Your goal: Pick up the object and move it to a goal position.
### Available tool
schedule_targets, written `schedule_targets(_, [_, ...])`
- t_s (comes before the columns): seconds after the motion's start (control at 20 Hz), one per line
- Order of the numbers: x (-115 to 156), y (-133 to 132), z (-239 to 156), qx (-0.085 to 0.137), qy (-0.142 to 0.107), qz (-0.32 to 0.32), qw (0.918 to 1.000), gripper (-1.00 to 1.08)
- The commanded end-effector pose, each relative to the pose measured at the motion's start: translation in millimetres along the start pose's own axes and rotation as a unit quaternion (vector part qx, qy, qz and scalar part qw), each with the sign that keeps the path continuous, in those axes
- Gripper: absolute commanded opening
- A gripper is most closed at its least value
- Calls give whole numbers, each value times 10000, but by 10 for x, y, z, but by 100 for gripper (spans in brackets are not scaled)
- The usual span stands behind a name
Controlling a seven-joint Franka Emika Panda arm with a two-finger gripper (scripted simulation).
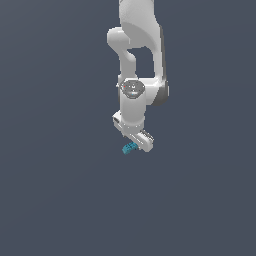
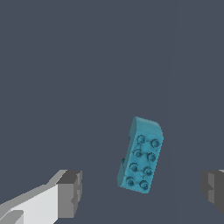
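block (image 2: pixel 141 155): studs up, long axis crosswise to finger gap (slightly tilted) | pincer (image 2: pixel 142 189): spread wide, untouching

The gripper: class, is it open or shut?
Open. In the wrist view the gripper has its fingertips wide apart, the teal block between them, untouched.

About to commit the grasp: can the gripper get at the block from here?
Probably yes. The gripper is open, the block lies between its jaws untouched, and nothing blocks it.
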State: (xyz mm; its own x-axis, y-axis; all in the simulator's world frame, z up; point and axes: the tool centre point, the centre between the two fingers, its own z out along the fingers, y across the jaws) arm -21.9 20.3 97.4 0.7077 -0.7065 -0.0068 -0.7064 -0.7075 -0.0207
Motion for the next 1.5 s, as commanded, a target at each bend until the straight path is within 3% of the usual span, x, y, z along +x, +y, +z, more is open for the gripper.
schedule_targets(0.0, [-24, 30, 63, -24, 8, 325, 9995, 100])
schedule_targets(0.6, [-91, 123, 234, -92, 43, 1229, 9924, 100])
schedule_targets(1.05, [-98, 131, 277, -98, 45, 1292, 9916, 100])
schedule_targets(1.45, [-101, 150, 610, -98, 46, 1312, 9913, 100])
